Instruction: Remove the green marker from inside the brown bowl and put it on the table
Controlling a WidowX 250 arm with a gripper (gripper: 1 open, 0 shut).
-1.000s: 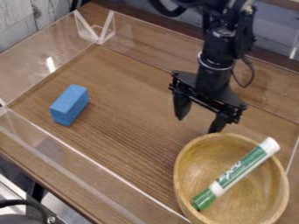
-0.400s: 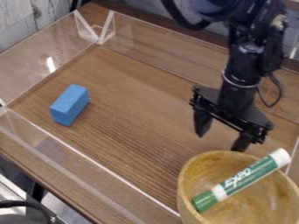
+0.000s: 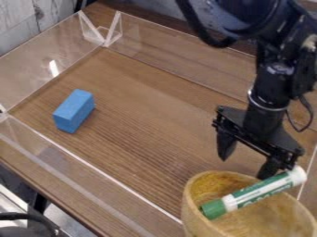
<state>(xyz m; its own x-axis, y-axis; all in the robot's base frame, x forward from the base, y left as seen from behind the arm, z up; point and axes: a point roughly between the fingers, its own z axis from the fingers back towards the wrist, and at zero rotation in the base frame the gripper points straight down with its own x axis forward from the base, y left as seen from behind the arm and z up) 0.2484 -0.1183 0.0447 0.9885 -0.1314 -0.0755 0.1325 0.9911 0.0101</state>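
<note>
The green marker (image 3: 251, 193) lies slanted across the brown bowl (image 3: 221, 220) at the lower right, its white cap toward the upper right rim. My gripper (image 3: 251, 154) hangs open just above the bowl's far rim, its dark fingers (image 3: 228, 145) spread with nothing between them. The right fingertip sits close to the marker's capped end; whether it touches is unclear. The bowl rests on the table (image 3: 136, 102), partly cut off by the frame's bottom edge.
A blue rectangular block (image 3: 73, 110) lies on the left of the table. Low clear acrylic walls (image 3: 99, 28) border the table at the back and left. The arm rises from the gripper toward the top right.
The gripper has moved right and toward the front, from the table's middle to above the bowl's far rim, staying open. The bowl and marker have shifted a little and sit lower in frame.
</note>
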